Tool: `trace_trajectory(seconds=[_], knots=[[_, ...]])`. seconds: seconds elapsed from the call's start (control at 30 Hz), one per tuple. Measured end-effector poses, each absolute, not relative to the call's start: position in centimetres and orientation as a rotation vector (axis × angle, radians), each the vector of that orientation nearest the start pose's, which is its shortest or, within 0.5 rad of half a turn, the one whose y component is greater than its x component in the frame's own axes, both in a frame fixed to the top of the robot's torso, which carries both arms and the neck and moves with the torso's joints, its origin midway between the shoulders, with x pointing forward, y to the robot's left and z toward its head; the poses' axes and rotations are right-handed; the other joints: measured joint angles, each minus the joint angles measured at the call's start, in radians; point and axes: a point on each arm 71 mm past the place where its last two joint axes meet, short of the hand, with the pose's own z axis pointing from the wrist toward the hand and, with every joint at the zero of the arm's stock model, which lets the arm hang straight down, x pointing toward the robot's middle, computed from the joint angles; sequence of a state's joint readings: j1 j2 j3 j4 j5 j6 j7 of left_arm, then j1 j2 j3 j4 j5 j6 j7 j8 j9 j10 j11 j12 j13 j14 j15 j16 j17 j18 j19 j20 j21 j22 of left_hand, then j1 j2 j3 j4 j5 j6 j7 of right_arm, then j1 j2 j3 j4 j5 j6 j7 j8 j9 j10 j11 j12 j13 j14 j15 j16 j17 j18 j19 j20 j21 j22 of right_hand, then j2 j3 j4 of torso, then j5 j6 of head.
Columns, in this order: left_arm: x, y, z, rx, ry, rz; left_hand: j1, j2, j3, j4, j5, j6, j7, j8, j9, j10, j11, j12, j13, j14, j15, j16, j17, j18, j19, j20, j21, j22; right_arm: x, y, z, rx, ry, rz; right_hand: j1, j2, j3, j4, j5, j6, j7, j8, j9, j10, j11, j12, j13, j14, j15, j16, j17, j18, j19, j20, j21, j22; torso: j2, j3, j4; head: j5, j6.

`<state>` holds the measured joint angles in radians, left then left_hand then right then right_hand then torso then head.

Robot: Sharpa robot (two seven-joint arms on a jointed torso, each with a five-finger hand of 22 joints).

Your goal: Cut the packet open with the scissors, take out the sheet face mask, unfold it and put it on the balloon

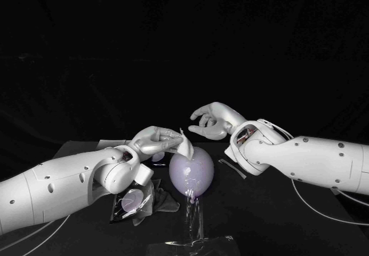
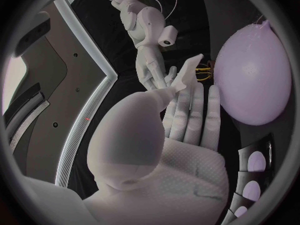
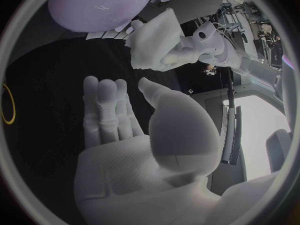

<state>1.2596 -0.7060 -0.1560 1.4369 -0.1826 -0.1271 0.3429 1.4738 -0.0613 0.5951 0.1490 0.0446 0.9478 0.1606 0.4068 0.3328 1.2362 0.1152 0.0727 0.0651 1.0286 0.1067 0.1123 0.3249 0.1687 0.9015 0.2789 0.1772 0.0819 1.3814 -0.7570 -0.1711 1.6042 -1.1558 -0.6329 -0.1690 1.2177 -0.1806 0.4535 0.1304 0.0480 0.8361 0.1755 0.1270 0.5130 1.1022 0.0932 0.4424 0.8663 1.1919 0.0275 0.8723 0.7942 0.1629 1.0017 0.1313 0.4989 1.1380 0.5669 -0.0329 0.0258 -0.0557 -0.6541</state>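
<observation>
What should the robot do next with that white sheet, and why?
Probably bring the right hand over to pinch the free edge of the mask. The left hand holds the mask, which looks folded, beside the balloon, and the right hand hovers open close by, holding nothing. Two hands could spread it before it goes on.

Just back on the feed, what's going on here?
The left hand pinches the white sheet mask, not yet spread out, beside the top of the purple balloon. The right hand hovers open just beyond, holding nothing. The packet lies on the table by the left arm. The mask is not on the balloon yet.
</observation>
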Motion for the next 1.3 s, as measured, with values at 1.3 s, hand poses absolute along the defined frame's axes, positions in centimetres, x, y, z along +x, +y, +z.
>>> trace_trajectory(seconds=[1.3], knots=[[48.6, 14.9, -20.1, -1.125, 1.703, -1.611, -0.033, 0.007, -0.012, 0.011, 0.000, -0.016, -0.002, 0.043, 0.000, 0.054, -0.011, 0.000, 0.002, 0.088, -0.026, 0.066, 0.039, 0.004, 0.080, -0.045, 0.085, 0.041, 44.2, -13.4, -15.5, 0.220, 1.520, 0.865, 0.076, 0.008, -0.162, 0.154, 0.054, 0.165, -0.062, 0.085, -0.016, 0.283, -0.060, 0.695, 0.396, 0.277, -0.065, 0.606, 0.515, -0.080, 0.423, -0.061, 0.710, 0.170, 0.001, -0.0002, 0.0014, 0.011, -0.008]])
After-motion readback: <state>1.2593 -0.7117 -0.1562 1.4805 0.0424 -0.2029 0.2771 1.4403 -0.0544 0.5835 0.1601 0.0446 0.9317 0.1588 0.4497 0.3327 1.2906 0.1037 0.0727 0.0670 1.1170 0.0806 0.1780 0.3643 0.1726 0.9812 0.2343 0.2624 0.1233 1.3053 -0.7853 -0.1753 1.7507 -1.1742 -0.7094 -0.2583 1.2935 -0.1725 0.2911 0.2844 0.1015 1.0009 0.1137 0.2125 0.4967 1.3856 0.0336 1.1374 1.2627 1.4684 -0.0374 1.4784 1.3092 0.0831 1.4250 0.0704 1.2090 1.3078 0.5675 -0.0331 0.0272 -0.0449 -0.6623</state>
